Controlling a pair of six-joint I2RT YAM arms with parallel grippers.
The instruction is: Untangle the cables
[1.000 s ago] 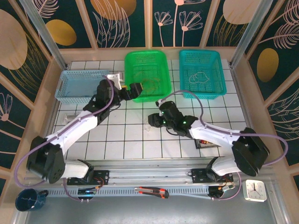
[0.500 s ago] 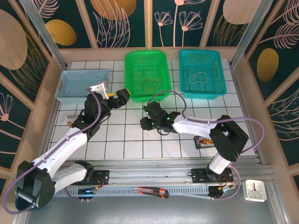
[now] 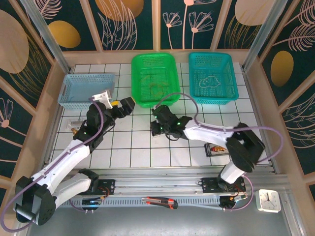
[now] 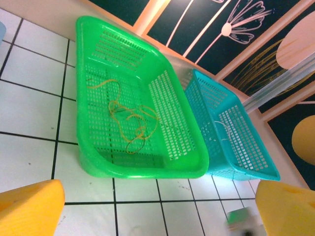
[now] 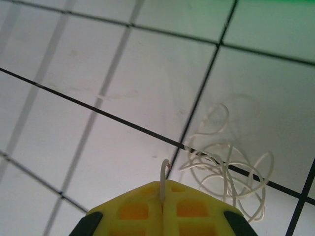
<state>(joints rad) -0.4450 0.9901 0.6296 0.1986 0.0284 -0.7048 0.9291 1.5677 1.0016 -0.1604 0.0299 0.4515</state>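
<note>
- The cables are split up: a white cable (image 5: 216, 169) lies on the tiled table (image 5: 74, 73), a yellow-green cable (image 4: 130, 118) sits in the green basket (image 4: 147, 169), and a pale cable (image 3: 210, 79) sits in the teal basket (image 3: 231, 98).
- The right gripper (image 5: 163, 189) is fully closed, pinching one end of the white cable. A short stub of wire sticks up from between the yellow pads.
- Key relation: in the right wrist view, the loose coil of the white cable sits just ahead of the closed fingertips and off to their right, flat on the tiles across a grout line.
- The coil is a roundish bundle of overlapping loops with no clear long axis. The pinched strand leaves the jaws pointing forward, then ends just beyond them.
- Judgement: pulling back and away from the coil, opposite the side the bundle lies on, should draw the loops out. Pulling toward it would only add slack.
- The right arm is the nearer one, with its gripper (image 3: 156, 129) low over the tiles in front of the green basket.
- The left gripper (image 3: 129, 104) is spread wide and holds nothing. Its yellow pads (image 4: 29, 209) frame the green basket, well apart from the white coil.
- Risk, as a judgement: the wire is thin, so the pinched end could slip out, or the whole coil could drag along as one lump.
</note>
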